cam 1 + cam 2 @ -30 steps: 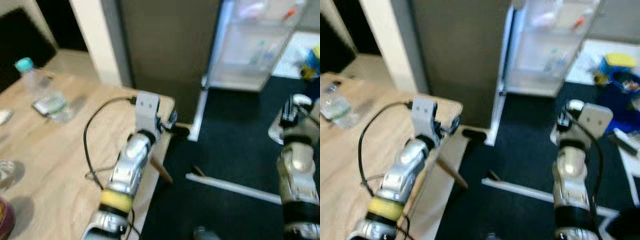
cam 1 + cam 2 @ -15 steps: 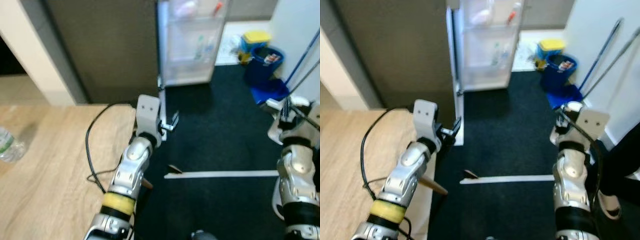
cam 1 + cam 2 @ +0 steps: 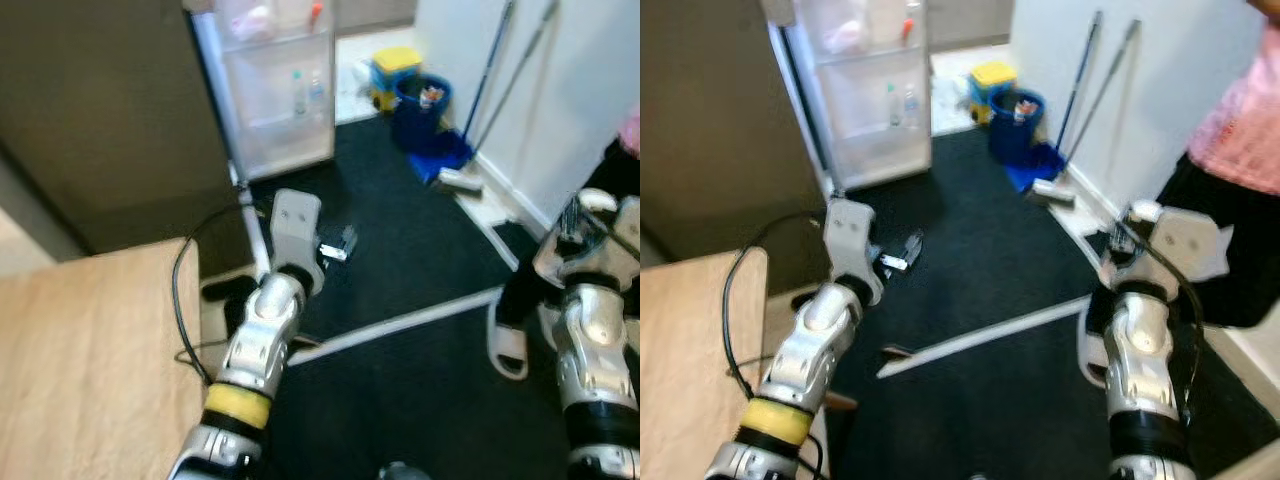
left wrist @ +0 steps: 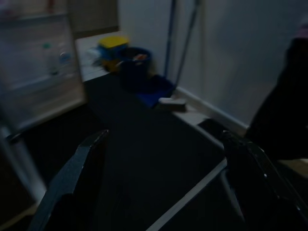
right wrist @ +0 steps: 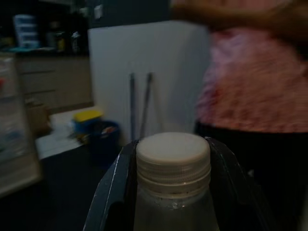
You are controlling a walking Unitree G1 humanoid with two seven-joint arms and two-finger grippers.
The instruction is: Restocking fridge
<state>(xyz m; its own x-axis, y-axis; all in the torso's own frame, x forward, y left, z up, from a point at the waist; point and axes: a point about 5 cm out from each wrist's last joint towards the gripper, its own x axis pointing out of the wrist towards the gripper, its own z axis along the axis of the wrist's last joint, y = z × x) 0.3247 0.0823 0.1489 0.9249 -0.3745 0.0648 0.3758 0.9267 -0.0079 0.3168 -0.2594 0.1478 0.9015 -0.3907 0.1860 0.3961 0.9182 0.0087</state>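
The fridge's open door (image 3: 275, 90) stands at the far left, its clear shelves holding a few small bottles; the dark fridge body (image 3: 100, 120) is to its left. My right gripper (image 5: 173, 202) is shut on a clear bottle with a white screw cap (image 5: 173, 156), held upright at chest height on the right (image 3: 1143, 212). My left gripper (image 3: 336, 244) hangs over the dark floor beside the table corner. Its fingers (image 4: 72, 178) are open with nothing between them.
A wooden table (image 3: 90, 350) fills the lower left. A person in a pink top (image 3: 1250, 120) and dark trousers stands close on my right, slipper (image 3: 508, 350) on the floor. A blue bin (image 3: 420, 105), mop poles (image 3: 500, 60) and a white strip (image 3: 400, 320) lie ahead.
The camera has swung to the right: the table and its water bottle slid off to the left, the wall, bin and person came into view. Both grippers have moved a little.
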